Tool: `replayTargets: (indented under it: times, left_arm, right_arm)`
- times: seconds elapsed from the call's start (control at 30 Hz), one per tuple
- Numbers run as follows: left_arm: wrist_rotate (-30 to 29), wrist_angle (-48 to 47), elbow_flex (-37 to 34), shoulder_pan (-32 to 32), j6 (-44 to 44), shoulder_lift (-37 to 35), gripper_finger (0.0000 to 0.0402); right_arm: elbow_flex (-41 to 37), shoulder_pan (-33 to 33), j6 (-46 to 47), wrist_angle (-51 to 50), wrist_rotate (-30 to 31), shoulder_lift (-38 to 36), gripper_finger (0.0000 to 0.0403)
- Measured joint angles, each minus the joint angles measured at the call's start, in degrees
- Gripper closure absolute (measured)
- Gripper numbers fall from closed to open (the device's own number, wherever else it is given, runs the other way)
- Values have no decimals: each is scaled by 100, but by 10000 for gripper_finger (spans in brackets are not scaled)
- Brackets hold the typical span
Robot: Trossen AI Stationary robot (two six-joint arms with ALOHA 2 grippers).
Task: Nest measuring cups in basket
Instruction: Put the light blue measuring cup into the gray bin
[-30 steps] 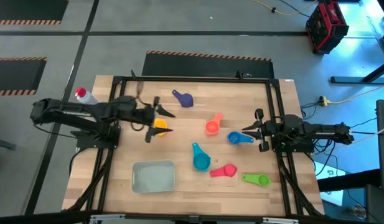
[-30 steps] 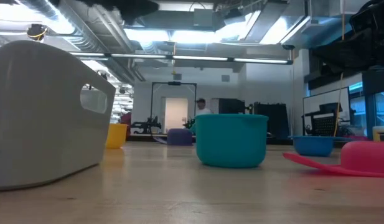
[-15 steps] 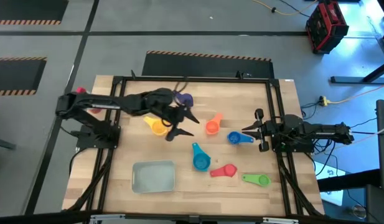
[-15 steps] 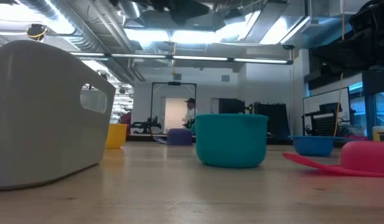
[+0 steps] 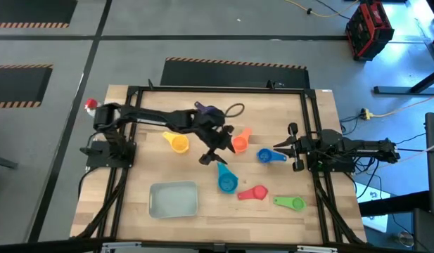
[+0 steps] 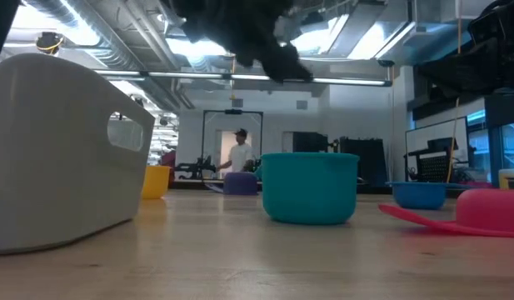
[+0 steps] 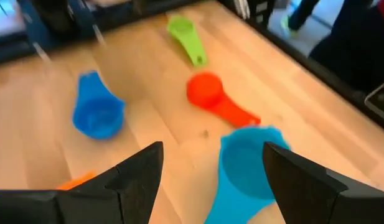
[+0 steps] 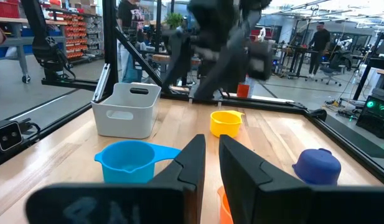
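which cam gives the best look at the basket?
High view: the basket shows whole from above, nothing in it. Low view shows only its near side wall, right wrist its outside across the table. Left wrist view misses it.

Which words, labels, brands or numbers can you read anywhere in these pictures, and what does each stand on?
None can be read.
The measuring cups, such as the teal cup, show no legible size marks.
The basket carries no label.

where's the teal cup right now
In the high view the teal cup sits on the table just right of the basket, left of the pink cup, with the open left gripper above it.
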Motion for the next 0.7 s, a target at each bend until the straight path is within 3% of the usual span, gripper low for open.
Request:
replayTargets:
  times: [0.7]
  left_arm:
    - [-90, -467, 23, -292, 1246, 907, 134]
  right_arm:
    - [0, -2, 0, 0, -1, -2, 350]
